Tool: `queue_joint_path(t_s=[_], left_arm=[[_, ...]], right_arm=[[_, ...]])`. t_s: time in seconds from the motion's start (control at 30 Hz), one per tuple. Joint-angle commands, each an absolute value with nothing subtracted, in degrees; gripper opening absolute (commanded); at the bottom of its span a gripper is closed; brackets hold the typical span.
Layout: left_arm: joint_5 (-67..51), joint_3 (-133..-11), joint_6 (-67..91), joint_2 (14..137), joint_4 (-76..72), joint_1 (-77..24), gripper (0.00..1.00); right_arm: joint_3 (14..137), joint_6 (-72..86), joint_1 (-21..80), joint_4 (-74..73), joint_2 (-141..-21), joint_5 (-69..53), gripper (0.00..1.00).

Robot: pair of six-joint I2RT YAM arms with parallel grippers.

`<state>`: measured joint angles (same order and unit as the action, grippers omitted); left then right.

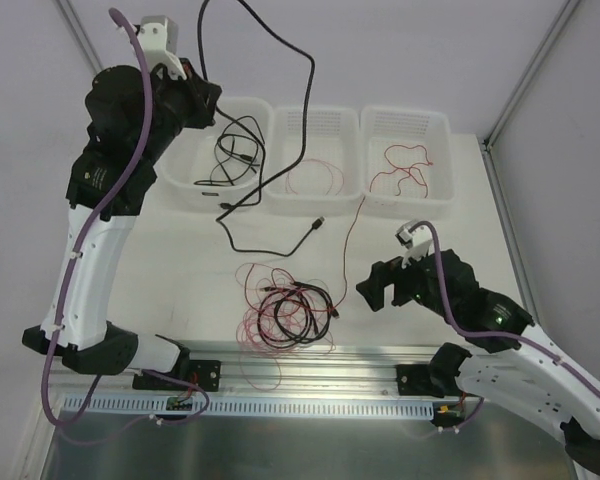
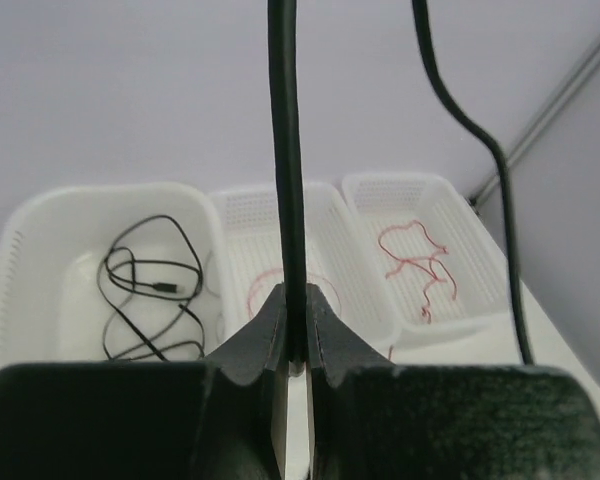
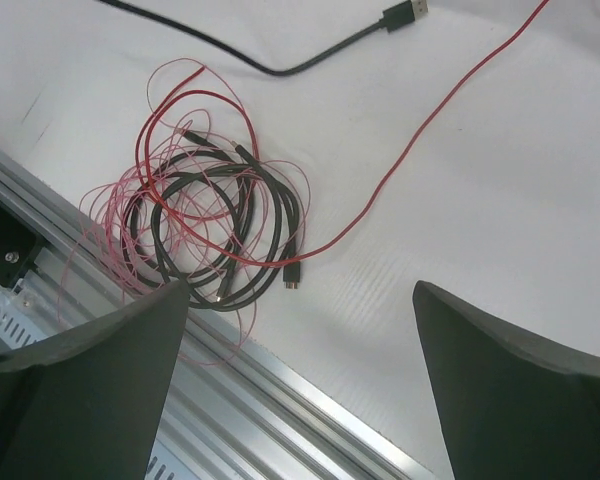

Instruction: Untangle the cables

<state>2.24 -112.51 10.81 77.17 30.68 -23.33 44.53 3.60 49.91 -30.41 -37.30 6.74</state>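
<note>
My left gripper (image 1: pixel 193 97) is raised at the far left, above the left bin, and is shut on a long black cable (image 1: pixel 307 75). In the left wrist view the jaws (image 2: pixel 296 335) pinch this cable (image 2: pixel 285 150). It arcs up, drops to the table and ends in a plug (image 1: pixel 318 224) (image 3: pixel 405 14). A tangle (image 1: pixel 285 310) (image 3: pixel 210 230) of black, red and fine pinkish wires lies near the front edge. A red cable (image 1: pixel 351 235) (image 3: pixel 430 130) runs from the tangle towards the bins. My right gripper (image 1: pixel 382 291) (image 3: pixel 300 295) is open and empty just right of the tangle.
Three white bins stand at the back. The left bin (image 1: pixel 177 186) holds a black cable (image 1: pixel 230 155), the middle bin (image 1: pixel 315 118) a thin red wire (image 1: pixel 315 180), and the right bin (image 1: pixel 440 125) a red cable (image 1: pixel 405 165). A metal rail (image 1: pixel 310 360) runs along the front edge.
</note>
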Motion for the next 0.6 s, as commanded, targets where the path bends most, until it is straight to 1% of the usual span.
queue_joint_path(t_s=[0.0,0.07,0.2,0.4,0.57], left_arm=[[6.15,-121.19,7.65,80.23,28.92,-20.22,0.0],[8.86,-123.66,6.33,83.13,28.83,-17.5,0.0],[10.63,-124.45,6.68,88.49,28.65,-12.49,0.0],[11.16,-124.63,7.91,102.27,28.3,-7.21,0.0],[12.4,-120.16,7.55,110.9,28.65,-5.28,0.0]], right_arm=[[45.09,3.43,50.18,-35.24,-32.79,9.75,1.0],[45.26,3.43,50.1,-36.56,-31.03,10.89,1.0],[45.35,3.08,50.18,-38.49,-28.48,12.65,1.0],[43.6,3.42,50.19,-39.37,-27.25,13.18,0.99],[42.37,3.95,50.1,-39.81,-26.63,13.8,1.0]])
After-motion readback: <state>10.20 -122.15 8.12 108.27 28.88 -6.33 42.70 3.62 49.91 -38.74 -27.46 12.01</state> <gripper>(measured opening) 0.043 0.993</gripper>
